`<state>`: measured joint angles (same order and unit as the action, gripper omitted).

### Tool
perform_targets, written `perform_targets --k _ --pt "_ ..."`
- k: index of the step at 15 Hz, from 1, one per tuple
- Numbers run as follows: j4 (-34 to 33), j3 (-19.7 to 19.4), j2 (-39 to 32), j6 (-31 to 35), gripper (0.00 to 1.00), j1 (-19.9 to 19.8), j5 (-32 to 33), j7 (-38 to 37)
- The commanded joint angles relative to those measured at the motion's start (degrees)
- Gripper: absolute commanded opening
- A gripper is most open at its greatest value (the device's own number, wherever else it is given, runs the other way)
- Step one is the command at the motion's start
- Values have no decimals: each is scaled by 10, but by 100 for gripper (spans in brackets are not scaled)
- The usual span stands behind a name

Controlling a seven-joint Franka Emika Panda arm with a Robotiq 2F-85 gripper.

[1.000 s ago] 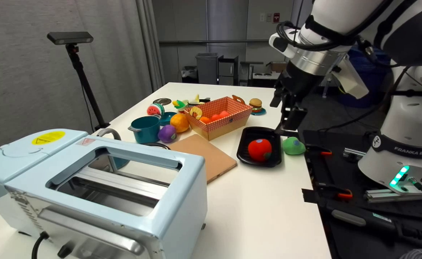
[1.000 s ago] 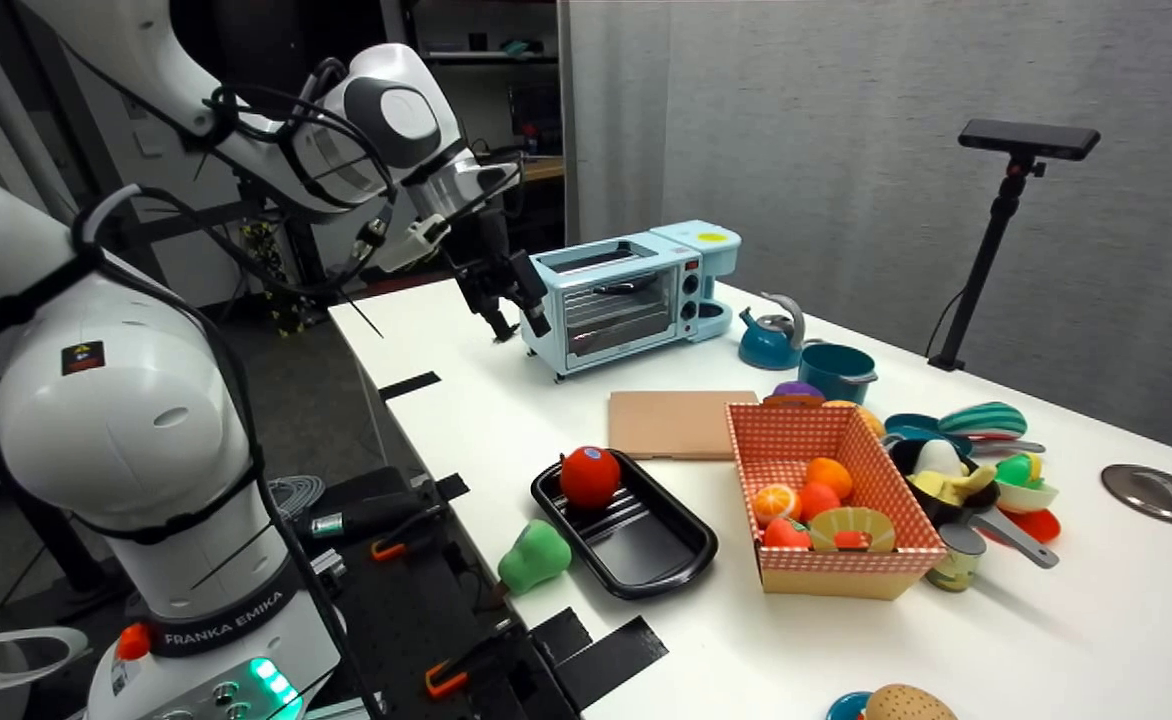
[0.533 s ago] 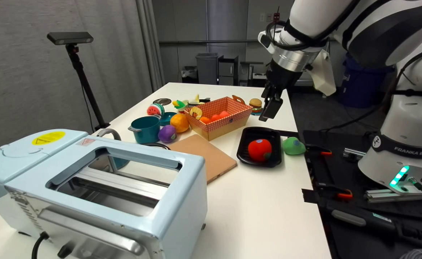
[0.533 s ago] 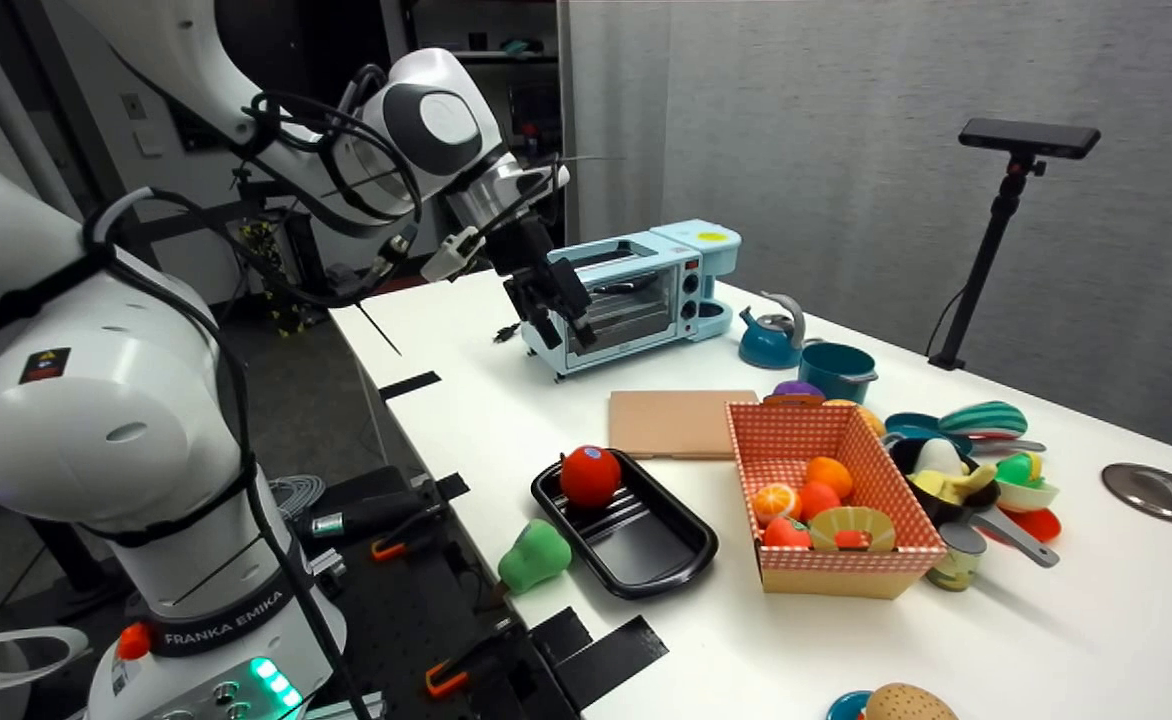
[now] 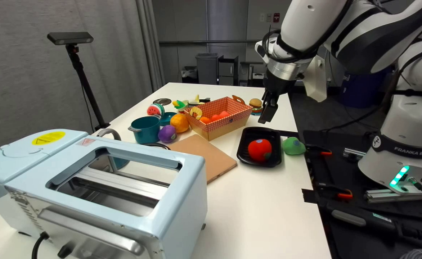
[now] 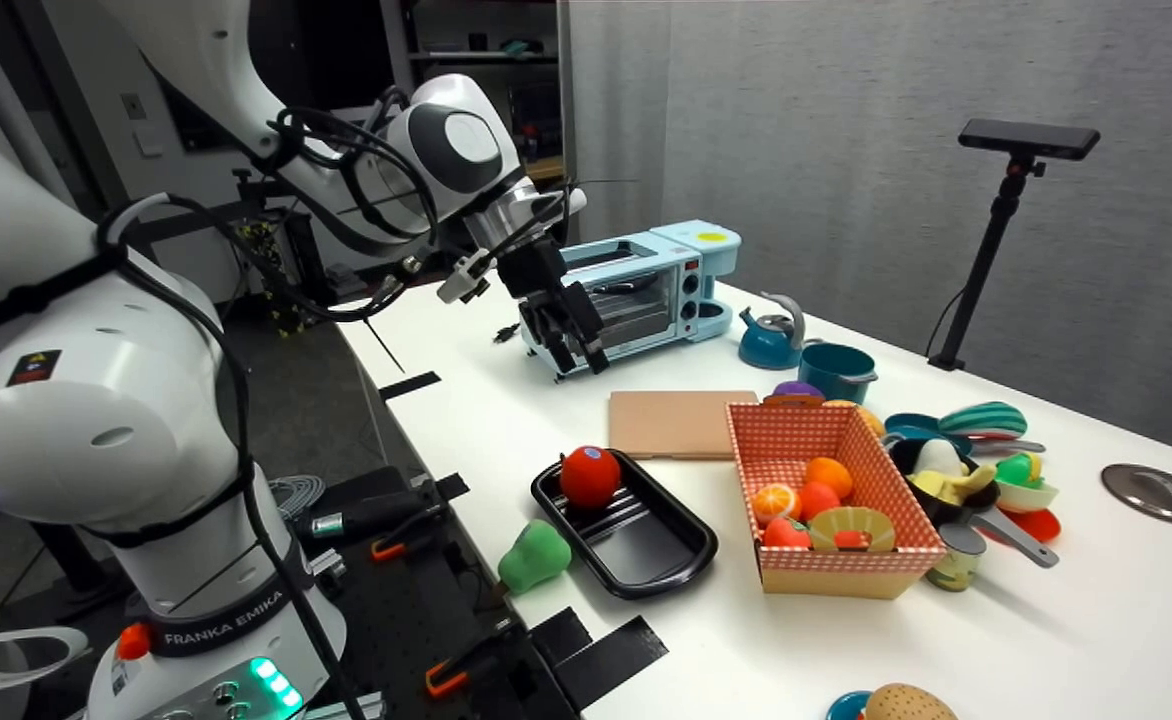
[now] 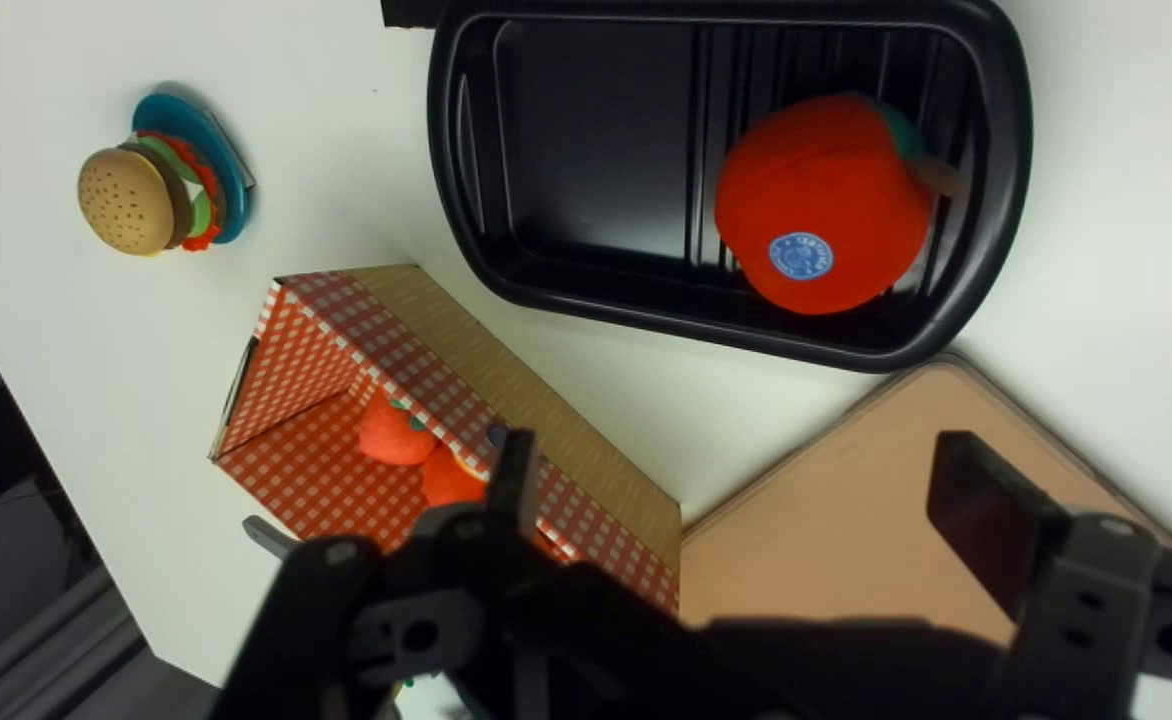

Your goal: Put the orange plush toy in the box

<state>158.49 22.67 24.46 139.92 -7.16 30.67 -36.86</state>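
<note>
The orange plush toy (image 7: 826,205) is round and red-orange, with a green bit and a blue sticker. It lies in one end of the black tray (image 7: 586,140) and also shows in both exterior views (image 5: 259,150) (image 6: 589,477). The box (image 6: 836,580) has checked red walls and holds several small toy foods; it also shows in the wrist view (image 7: 546,395). My gripper (image 7: 736,460) is open and empty, its fingers wide apart. It hangs in the air above the table, as both exterior views show (image 5: 265,119) (image 6: 582,362). The toy is ahead of the fingertips in the wrist view, apart from them.
A flat brown board (image 6: 676,425) lies between the box, the tray and the light blue toaster oven (image 6: 636,300). A green plush pear (image 6: 534,556) sits beside the tray at the table edge. Pots, a pan and toy foods crowd beyond the box. A toy burger (image 7: 136,200) stands apart.
The arm has swung over the table: my gripper moved left in one exterior view and right in the other, then slightly lower. Toy, tray and box have not moved.
</note>
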Motion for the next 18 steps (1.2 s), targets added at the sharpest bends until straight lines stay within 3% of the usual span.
perform_targets --k 1,11,18 --pt "-1 -7 -31 20 100 -8 51 -39" --pt "-17 -57 -143 43 100 12 209 -139" --pt "-27 -84 -228 26 100 77 293 -195"
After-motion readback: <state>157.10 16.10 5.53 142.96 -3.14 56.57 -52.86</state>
